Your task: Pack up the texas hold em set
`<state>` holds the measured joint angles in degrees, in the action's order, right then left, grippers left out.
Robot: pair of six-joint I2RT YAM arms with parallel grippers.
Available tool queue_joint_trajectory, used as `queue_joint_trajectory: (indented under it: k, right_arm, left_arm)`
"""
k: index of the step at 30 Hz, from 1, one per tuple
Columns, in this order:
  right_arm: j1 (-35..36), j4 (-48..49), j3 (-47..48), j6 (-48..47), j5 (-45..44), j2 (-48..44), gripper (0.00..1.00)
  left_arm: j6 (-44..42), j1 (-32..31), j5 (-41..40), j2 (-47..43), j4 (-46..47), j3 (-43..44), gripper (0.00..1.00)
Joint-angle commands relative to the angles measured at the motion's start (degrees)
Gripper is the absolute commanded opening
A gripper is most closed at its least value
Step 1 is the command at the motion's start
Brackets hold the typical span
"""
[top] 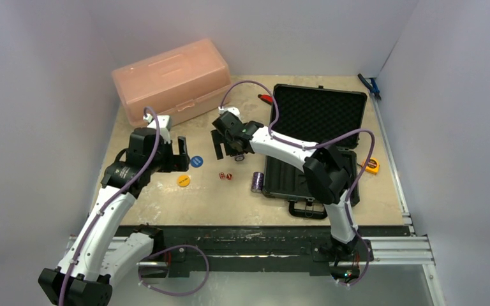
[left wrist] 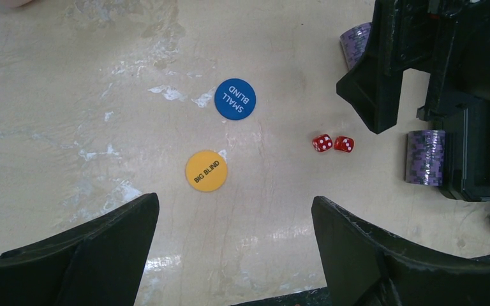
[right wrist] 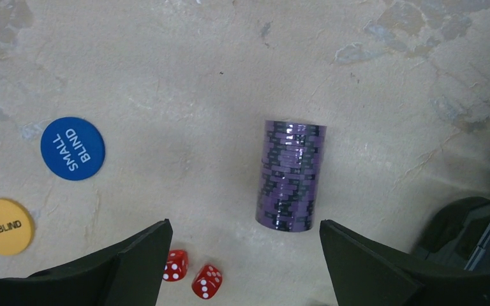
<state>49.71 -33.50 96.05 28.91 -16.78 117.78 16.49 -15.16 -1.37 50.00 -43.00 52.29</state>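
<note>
The black case (top: 319, 111) lies open, nothing inside that I can see. Both pincers are spread and empty: right gripper (top: 228, 152) above one purple chip stack (right wrist: 290, 175), left gripper (left wrist: 235, 210) near the orange disc (left wrist: 206, 171). The other stack (top: 257, 182) and red dice (left wrist: 332, 143) wait outside too.

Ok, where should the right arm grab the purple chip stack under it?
By its round sides, from above. The purple chip stack seems to lie on its side, so the jaws should squeeze across it, not end to end. The right gripper is open, its jaws flanking the round sides.
</note>
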Motion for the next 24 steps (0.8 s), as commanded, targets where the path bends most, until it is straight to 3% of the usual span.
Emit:
queue_joint_trajectory:
  k: [1, 24]
  right_arm:
    - [-0.14, -0.87, 3.85, -0.6, -3.05, 0.87, 0.89]
    - [-0.32, -0.43, 6.22, -0.87, -3.7, 8.63, 0.8]
  left_arm:
    - [-0.19, -0.27, -0.66, -1.25, 0.25, 2.38, 0.9]
    - [-0.3, -0.25, -0.3, -1.0, 0.75, 2.21, 0.89]
